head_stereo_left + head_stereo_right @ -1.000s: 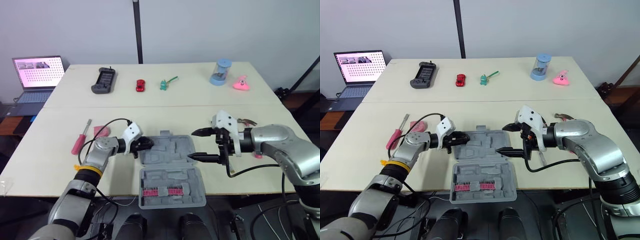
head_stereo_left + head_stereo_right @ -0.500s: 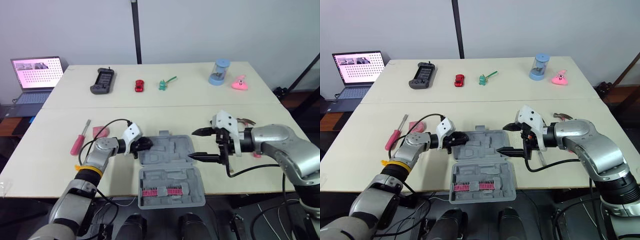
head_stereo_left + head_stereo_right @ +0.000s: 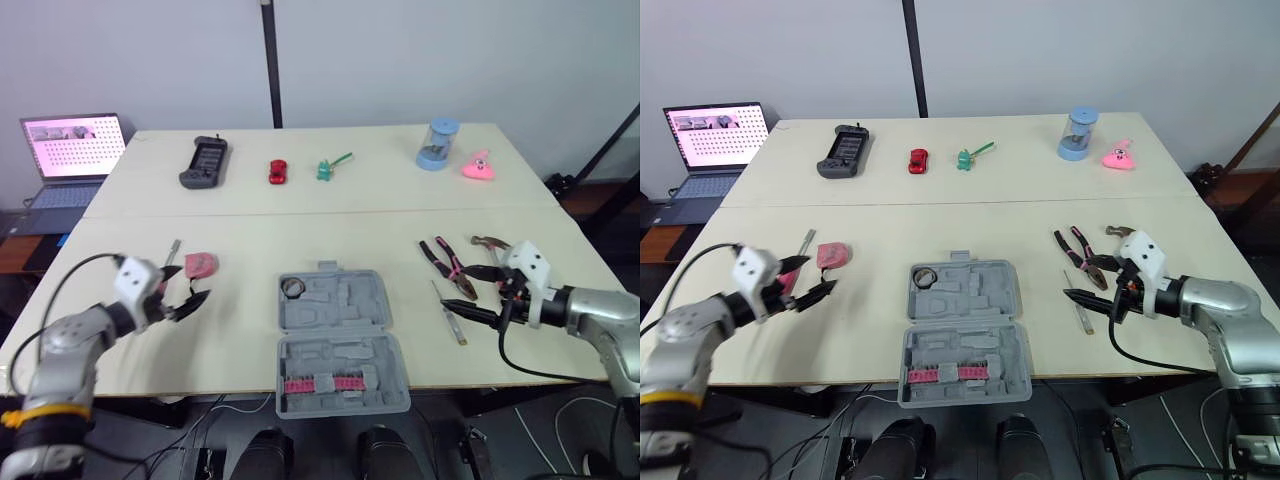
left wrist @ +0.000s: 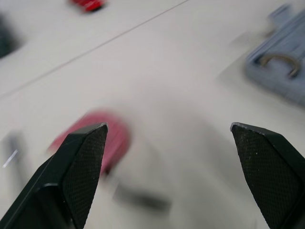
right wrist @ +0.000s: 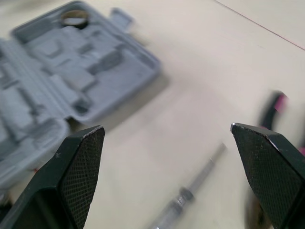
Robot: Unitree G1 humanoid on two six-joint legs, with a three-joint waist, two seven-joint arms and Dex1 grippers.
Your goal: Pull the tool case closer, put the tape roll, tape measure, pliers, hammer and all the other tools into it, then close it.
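On the bench, centre: we are seeing the tool case [image 3: 345,345] lying open and flat at the near edge, with pink bits [image 3: 322,384] in its near half and what looks like the tape roll [image 3: 292,288] sitting in a corner pocket of the far half.
Left side: the pink tape measure [image 3: 201,264] is lying beside a screwdriver [image 3: 806,241], both well apart from the case.
Left pincer [image 4: 168,125]: hovering just beside the tape measure, fingers spread wide, holding nothing.
Right side: the pliers [image 3: 1077,250], a thin metal tool [image 3: 449,313] and the hammer [image 3: 1117,232] are lying loose, all outside the case.
Right pincer [image 5: 167,128]: hanging low near the thin tool and the pliers, wide open, gripping nothing.
Stage: we are judging that the loading is barely begun and most tools are waiting.
Risk, left: we are expecting the rounded tape measure to squirt out of a shallow pinch, or the open fingers to knock the screwdriver aside, since the two are lying so close.
Risk, right: the thin tool is lying flat, so the fingertips could scrape the bench and flick it. The hammer is sitting near the bench's right edge and a careless sweep could push it off.
Risk, case: its near half is already overhanging, so a heavy drop there could tip it.
Risk, closing: any tool not seated in its moulded pocket is likely to jam the lid.
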